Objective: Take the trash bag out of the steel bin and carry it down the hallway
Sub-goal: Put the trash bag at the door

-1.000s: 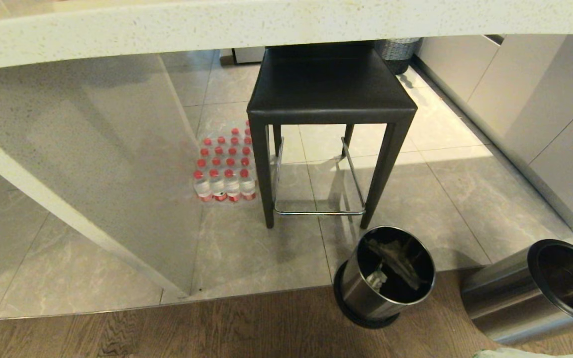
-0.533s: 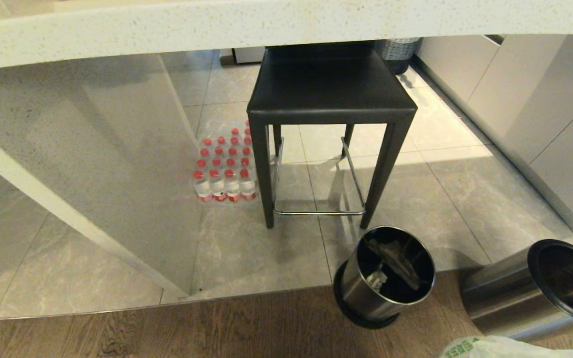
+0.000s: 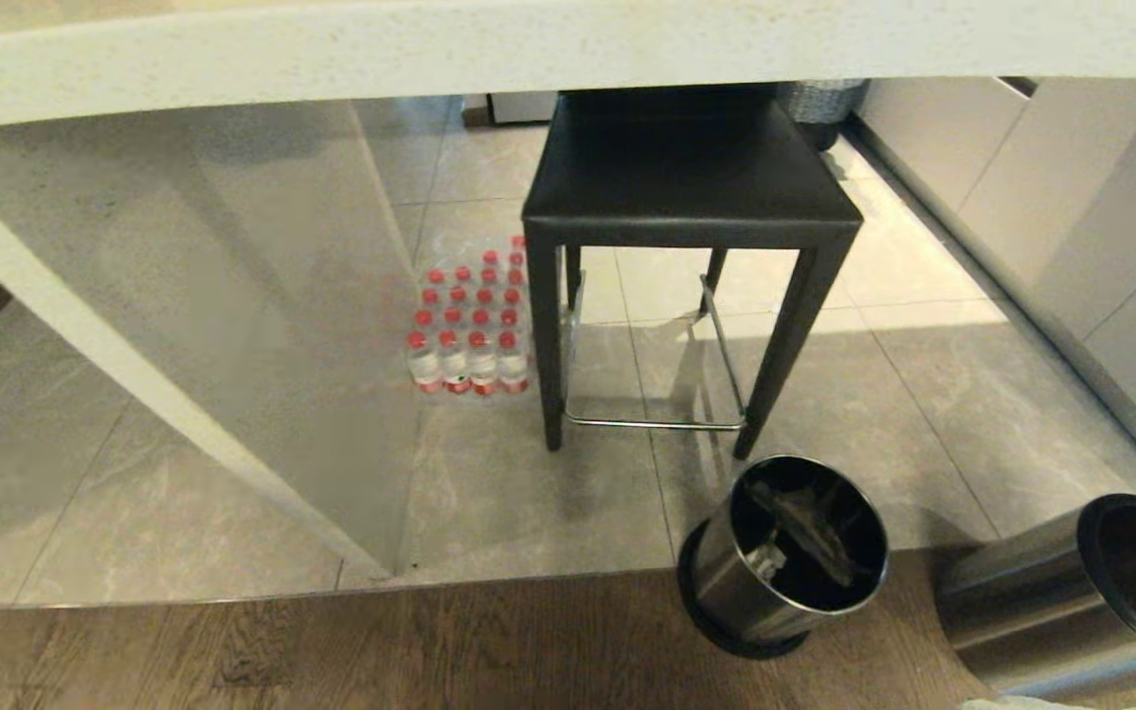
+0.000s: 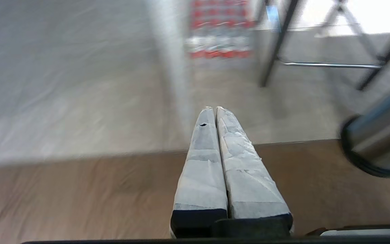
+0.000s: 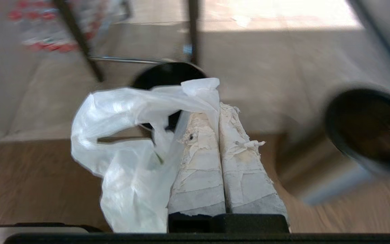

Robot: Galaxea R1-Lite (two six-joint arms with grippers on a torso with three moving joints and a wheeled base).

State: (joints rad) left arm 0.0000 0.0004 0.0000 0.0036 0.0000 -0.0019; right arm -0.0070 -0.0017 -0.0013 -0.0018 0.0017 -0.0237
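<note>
My right gripper (image 5: pixel 218 108) is shut on a fold of the trash bag (image 5: pixel 130 162), thin whitish plastic that hangs crumpled beside its taped fingers. In the head view only a pale sliver of the bag (image 3: pixel 1022 703) shows at the bottom edge. The steel bin (image 3: pixel 1100 602), shiny with a thick black rim, stands on the wooden floor at the lower right; in the right wrist view the steel bin (image 5: pixel 367 135) is close beside the fingers. My left gripper (image 4: pixel 214 109) is shut on nothing, above the wood floor. The hallway is out of view.
A second steel bin (image 3: pixel 785 557) with dark scraps inside stands in front of a black stool (image 3: pixel 691 187). A pack of red-capped bottles (image 3: pixel 469 330) sits beside the slanted counter support (image 3: pixel 183 325). A pale countertop (image 3: pixel 529 49) overhangs. Cabinets (image 3: pixel 1100 227) line the right.
The whole head view has shifted a little to the right and down, so the camera has moved. The bag's edge rose into the bottom of the picture, then sank to a sliver.
</note>
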